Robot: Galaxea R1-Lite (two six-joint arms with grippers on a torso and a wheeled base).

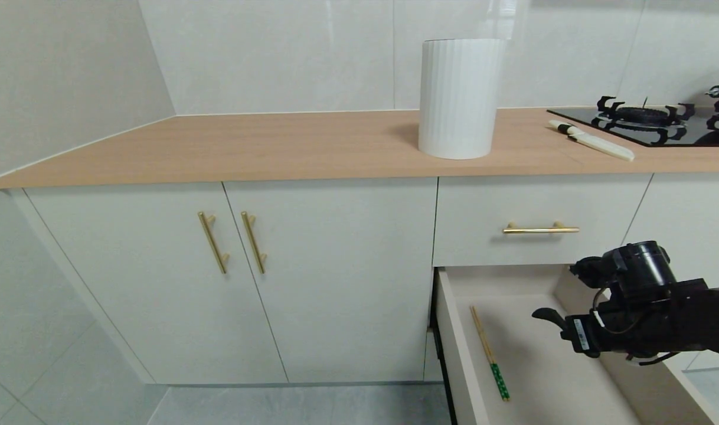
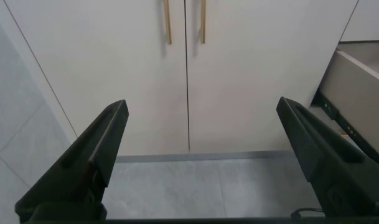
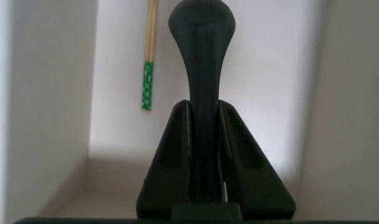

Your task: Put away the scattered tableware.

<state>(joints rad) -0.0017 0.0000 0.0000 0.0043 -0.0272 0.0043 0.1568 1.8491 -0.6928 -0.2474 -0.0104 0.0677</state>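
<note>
The right gripper (image 3: 201,28) has its fingers closed on a dark spoon. It hangs over the open drawer (image 1: 454,330), toward that drawer's right side, and I cannot tell whether it touches the wall there. The chopsticks (image 1: 489,354) lie in the drawer as a pair side by side, close along its left wall. Their green patterned ends point toward the front, and they lie to the left of the gripper's tip, apart from it. The left gripper (image 2: 201,107) is spread wide and holds nothing. It sits low in front of the two cabinet doors (image 2: 189,74), with the tiled floor (image 2: 201,180) below it and the side of the open drawer off to the robot's right. The doors carry upright brass handles (image 1: 253,242) set close to their meeting edges. Just above the open drawer is an upper drawer (image 1: 536,200), shut, with a level brass bar (image 1: 541,229). On the counter (image 1: 247,144) a pale knife (image 1: 592,140) with a dark band lies flat, just beside the hob (image 1: 643,121). A white ribbed canister (image 1: 457,97) stands upright to the left of the knife, apart from it.
</note>
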